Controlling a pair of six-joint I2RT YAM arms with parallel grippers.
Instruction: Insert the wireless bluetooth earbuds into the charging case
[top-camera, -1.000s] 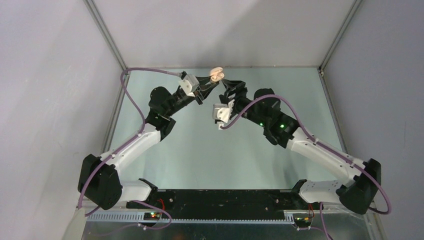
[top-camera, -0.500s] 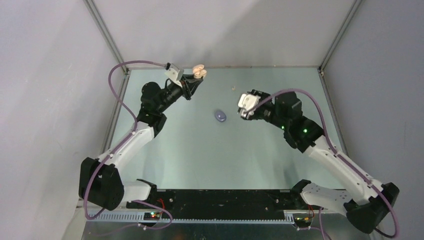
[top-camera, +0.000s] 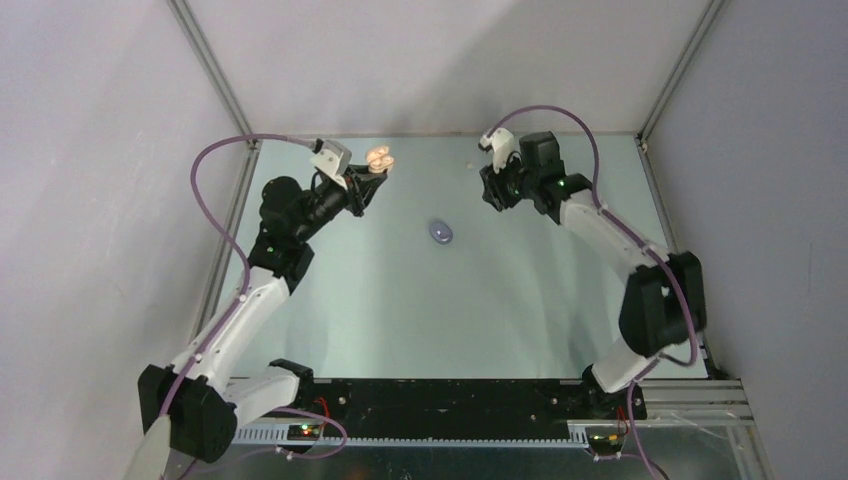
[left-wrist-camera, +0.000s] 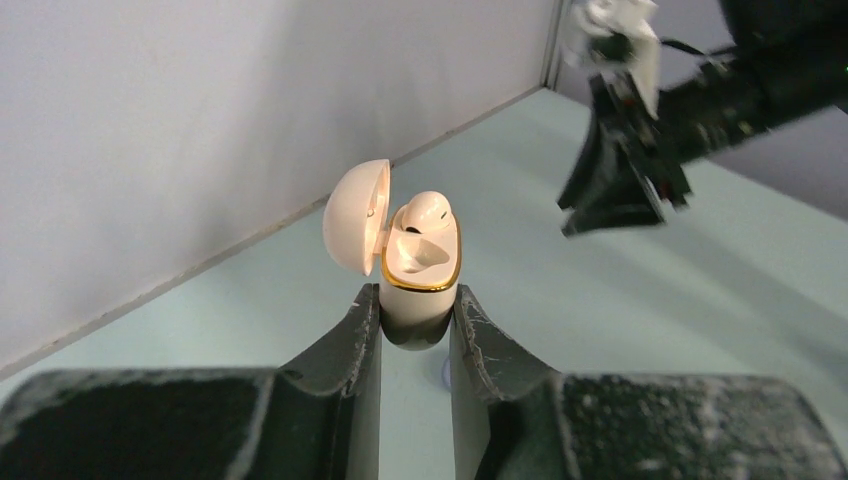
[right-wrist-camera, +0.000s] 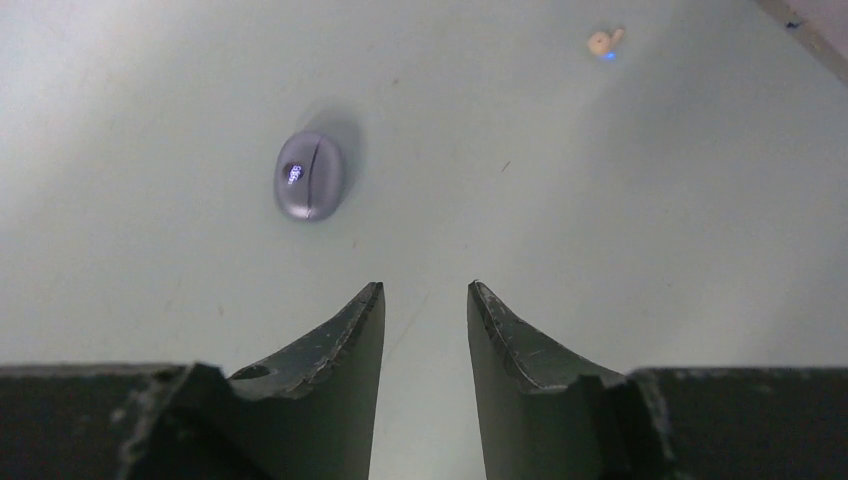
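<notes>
My left gripper (top-camera: 372, 172) is shut on the base of an open cream-white charging case (top-camera: 380, 160) and holds it up above the table at the back left. In the left wrist view the case (left-wrist-camera: 418, 275) has a gold rim, its lid (left-wrist-camera: 355, 215) is swung to the left, and one cream-white earbud (left-wrist-camera: 428, 212) sits in it. Another cream-white earbud (top-camera: 467, 166) lies loose on the table at the back; it also shows in the right wrist view (right-wrist-camera: 603, 42). My right gripper (top-camera: 492, 193) is open and empty, just right of that earbud. No lilac earbuds show.
A closed lilac case (top-camera: 440, 231) lies on the table between the arms; it also shows in the right wrist view (right-wrist-camera: 310, 175), left of and beyond the open fingers (right-wrist-camera: 350, 330). Grey walls with metal frame posts (top-camera: 212, 70) close the table in at the back and sides.
The right gripper has drawn away from the cream case and swung to the back right. The left gripper has carried the open case leftwards. The lilac case has come into view.
</notes>
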